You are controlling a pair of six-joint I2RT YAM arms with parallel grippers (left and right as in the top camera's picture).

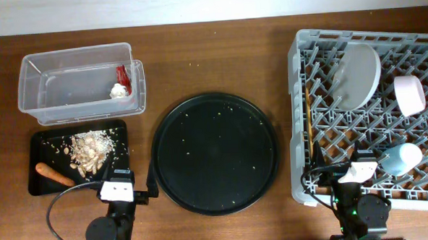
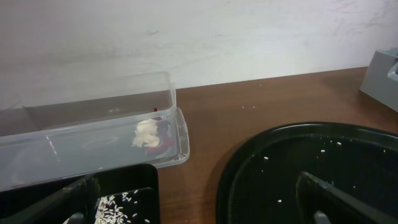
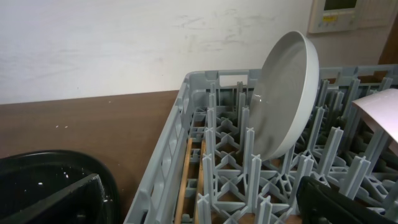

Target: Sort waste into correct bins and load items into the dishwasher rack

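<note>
The grey dishwasher rack [image 1: 298,116] at the right holds the plate [image 1: 358,74] on edge, the pinkish bowl [image 1: 410,95], the light-blue cup [image 1: 402,158] and two chopsticks [image 1: 310,123] along its left side. The clear tub [image 1: 53,87] holds the red wrapper [image 1: 123,75] and white paper [image 1: 118,91]. The flat black tray [image 1: 41,142] holds food scraps [image 1: 90,150] and the carrot [image 1: 54,175]. My left gripper [image 2: 199,202] is open and empty between the flat tray and the round tray. My right gripper [image 3: 205,199] is open and empty over the rack's front left corner.
A large round black tray [image 1: 215,152] with scattered crumbs lies in the middle, and shows in the left wrist view [image 2: 311,162]. The plate [image 3: 283,99] and chopsticks [image 3: 186,180] show in the right wrist view. Bare wooden tabletop [image 1: 219,62] lies behind the round tray.
</note>
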